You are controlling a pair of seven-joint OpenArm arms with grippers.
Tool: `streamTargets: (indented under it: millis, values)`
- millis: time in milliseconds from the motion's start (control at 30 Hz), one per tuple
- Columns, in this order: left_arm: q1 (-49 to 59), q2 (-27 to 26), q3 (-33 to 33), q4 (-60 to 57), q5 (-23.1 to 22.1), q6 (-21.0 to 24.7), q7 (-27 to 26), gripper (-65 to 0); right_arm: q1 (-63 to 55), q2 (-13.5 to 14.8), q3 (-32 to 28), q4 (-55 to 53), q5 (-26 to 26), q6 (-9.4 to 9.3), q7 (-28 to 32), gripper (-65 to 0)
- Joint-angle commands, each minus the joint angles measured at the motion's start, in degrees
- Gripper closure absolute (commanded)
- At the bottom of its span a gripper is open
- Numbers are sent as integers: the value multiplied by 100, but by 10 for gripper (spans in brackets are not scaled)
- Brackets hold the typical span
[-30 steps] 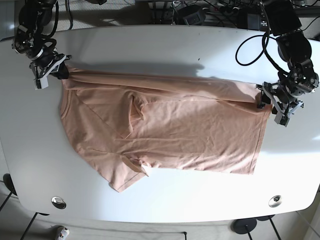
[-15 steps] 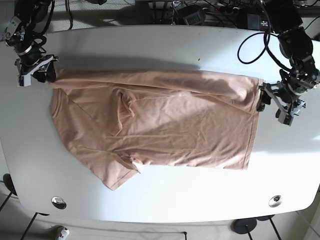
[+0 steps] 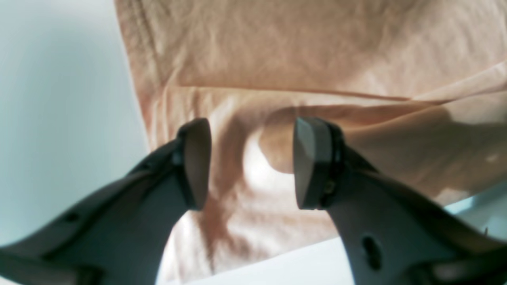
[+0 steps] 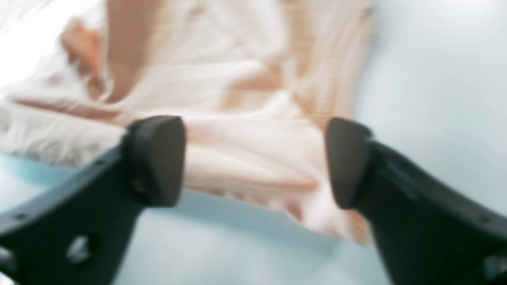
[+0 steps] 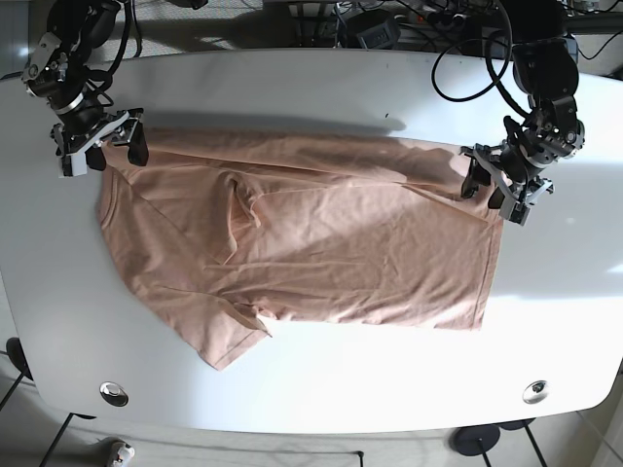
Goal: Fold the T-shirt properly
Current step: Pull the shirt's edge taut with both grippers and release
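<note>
T-shirt fabric, peach and thin, lies spread across the middle of the white table, wrinkled, with a sleeve jutting toward the near left corner. We judge it light, limp and prone to bunching, so it needs pinching at a hem or corner and both ends lifting together. Our left gripper sits at the shirt's far right corner with its jaws parted to a moderate gap; cloth lies beneath them and a raised fold stands between them, unclamped. Our right gripper hovers at the far left corner, jaws spread wide over a blurred rumple of fabric, holding nothing. Those two far corners look like the sensible places to pinch.
</note>
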Motion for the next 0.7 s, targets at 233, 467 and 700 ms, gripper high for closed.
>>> streamTargets:
  millis: [233,467,700]
  values:
    - [24,-72,-27,-102,-86,-6,-125,-64,265,347,-43,-1028,23,-7,230,-124]
    - [112,-257,-27,-840,-86,-14,-125,-67,203,409,-43,-1556,14,-7,415,-127]
    - [1185,-353,-115,21,-104,-14,-81,-67,-526,338,-43,-888,23,-7,450,-124]
